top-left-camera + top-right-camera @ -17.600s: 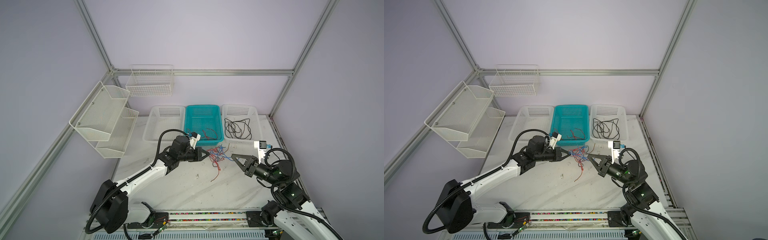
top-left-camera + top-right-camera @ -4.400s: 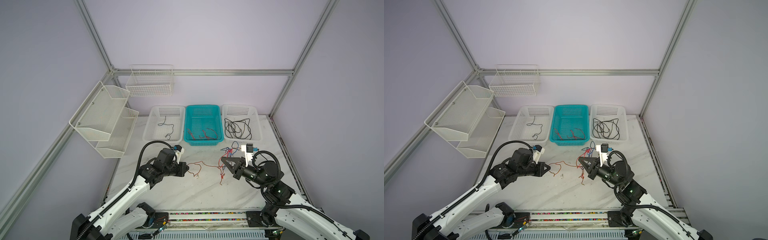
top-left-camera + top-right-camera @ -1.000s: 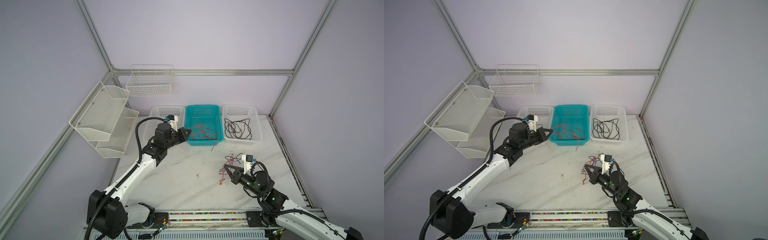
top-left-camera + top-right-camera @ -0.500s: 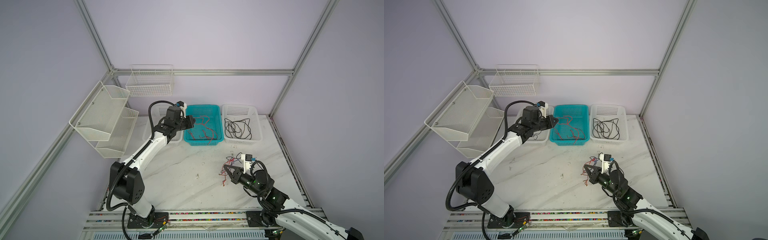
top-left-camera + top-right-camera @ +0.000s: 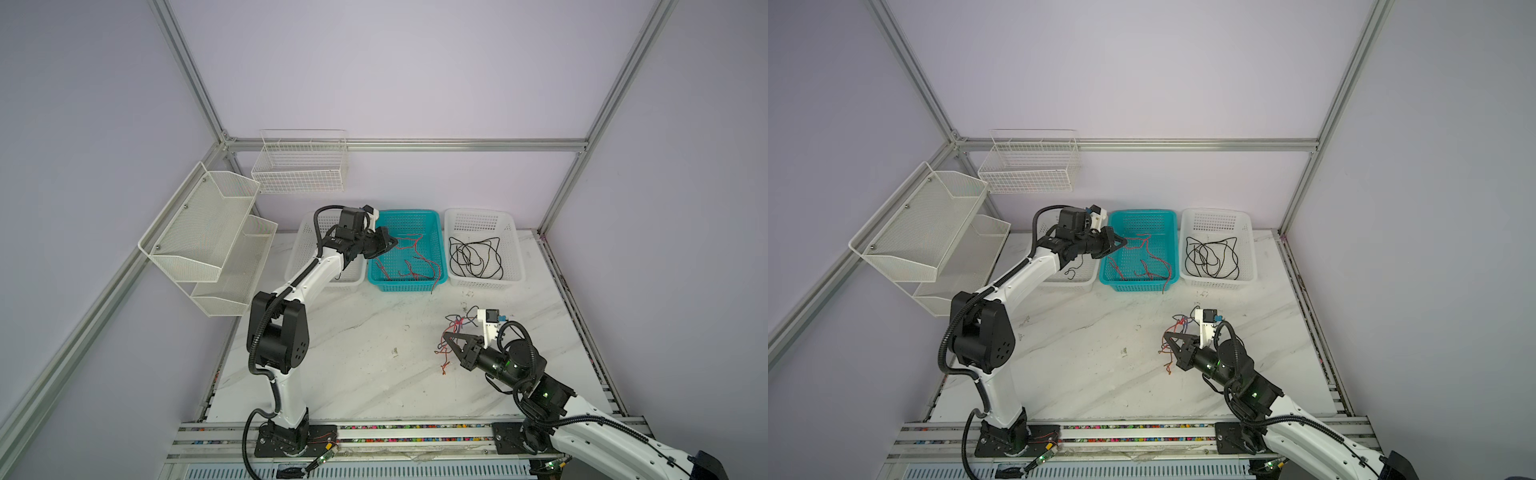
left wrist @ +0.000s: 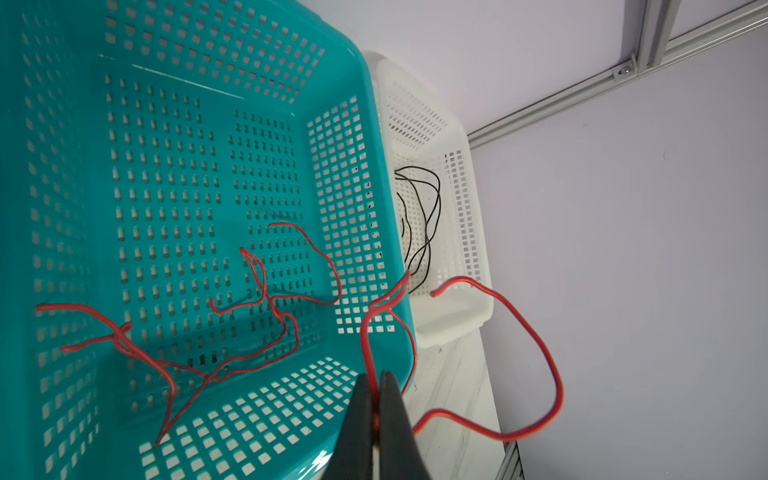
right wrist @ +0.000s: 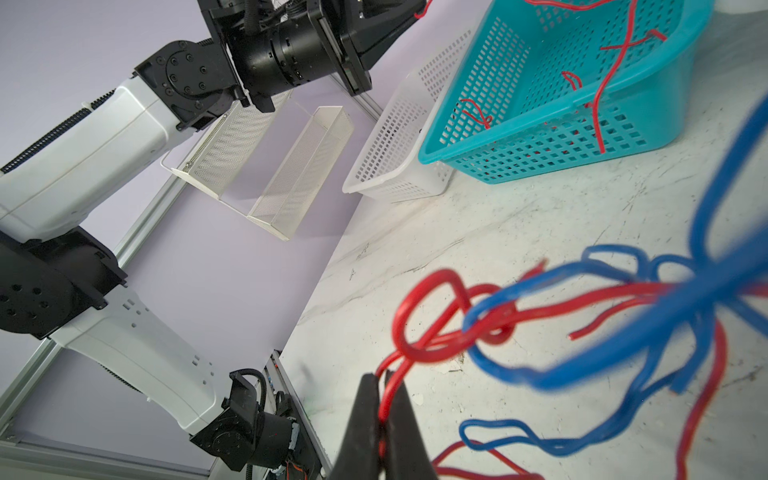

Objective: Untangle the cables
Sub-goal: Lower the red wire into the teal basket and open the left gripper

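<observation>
Cables point(image 7: 702, 299), thin, kinked, glossy red, pinched tight in left tool point(image 6: 375, 377) and right tool point(image 7: 380, 376).

The left arm point(image 5: 309, 276) stretches far out, elbow bent well behind the left gripper point(image 5: 394, 242), jaws pinched together. The right gripper point(image 5: 446, 335) is clamped too, the right arm point(image 5: 592, 428) folded low behind it.

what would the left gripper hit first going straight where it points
Probably the far wall of the teal basket; the left gripper, shut on a red cable, points across it, though it may clear the rim.
</observation>
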Tool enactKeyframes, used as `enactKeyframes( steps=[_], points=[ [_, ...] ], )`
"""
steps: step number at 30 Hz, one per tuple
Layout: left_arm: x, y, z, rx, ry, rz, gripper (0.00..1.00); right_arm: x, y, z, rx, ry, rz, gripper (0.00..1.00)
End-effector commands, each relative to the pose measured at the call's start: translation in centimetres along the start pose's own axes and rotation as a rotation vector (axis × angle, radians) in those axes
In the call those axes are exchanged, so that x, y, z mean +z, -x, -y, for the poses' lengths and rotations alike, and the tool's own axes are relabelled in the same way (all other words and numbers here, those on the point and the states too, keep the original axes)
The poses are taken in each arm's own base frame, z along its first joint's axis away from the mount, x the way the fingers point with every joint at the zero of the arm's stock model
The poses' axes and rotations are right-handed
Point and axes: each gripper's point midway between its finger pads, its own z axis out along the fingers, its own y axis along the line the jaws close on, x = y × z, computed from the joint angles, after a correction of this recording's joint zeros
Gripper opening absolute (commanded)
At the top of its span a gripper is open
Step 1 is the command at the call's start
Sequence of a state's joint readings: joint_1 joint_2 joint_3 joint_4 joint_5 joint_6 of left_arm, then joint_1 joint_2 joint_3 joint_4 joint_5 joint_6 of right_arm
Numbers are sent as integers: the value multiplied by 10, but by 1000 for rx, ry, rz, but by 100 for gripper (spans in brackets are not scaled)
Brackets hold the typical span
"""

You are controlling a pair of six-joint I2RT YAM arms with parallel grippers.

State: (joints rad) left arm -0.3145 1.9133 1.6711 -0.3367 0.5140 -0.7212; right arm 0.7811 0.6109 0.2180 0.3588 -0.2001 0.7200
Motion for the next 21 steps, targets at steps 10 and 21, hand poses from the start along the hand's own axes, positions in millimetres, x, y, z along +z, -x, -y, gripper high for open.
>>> enactKeyframes(
  steps=[10, 21],
  points=[
    [-40, 58, 74, 24, -192, 87, 0, 0, 10, -20, -29, 77, 25, 0],
    [-62, 69, 81, 74, -148, 147, 0, 2, 6, -19, -31, 81, 12, 0]
  ],
)
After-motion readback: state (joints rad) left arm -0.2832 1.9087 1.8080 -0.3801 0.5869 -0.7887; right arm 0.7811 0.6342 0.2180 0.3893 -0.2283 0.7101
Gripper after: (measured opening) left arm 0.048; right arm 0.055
